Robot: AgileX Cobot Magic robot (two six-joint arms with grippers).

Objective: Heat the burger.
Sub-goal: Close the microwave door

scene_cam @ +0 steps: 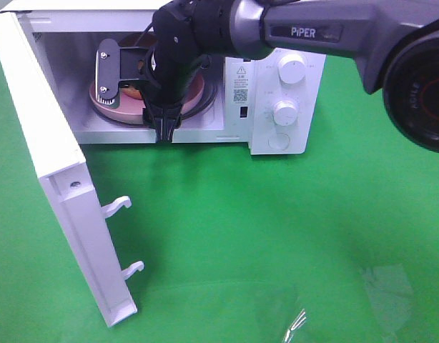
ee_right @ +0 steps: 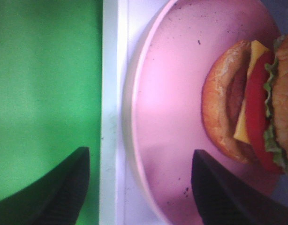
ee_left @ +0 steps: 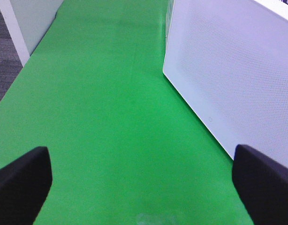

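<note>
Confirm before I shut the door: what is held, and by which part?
Nothing: the right gripper is open astride the pink plate rim; the left gripper is empty.

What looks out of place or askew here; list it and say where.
Nothing is spilled or broken. The burger appears to sit roughly centred on the pink plate. A shiny clear patch lies on the green mat, front right of the microwave.

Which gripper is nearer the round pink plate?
Right. The right gripper is at the round pink plate's rim in the white microwave; the left gripper is outside, over green cloth.
</note>
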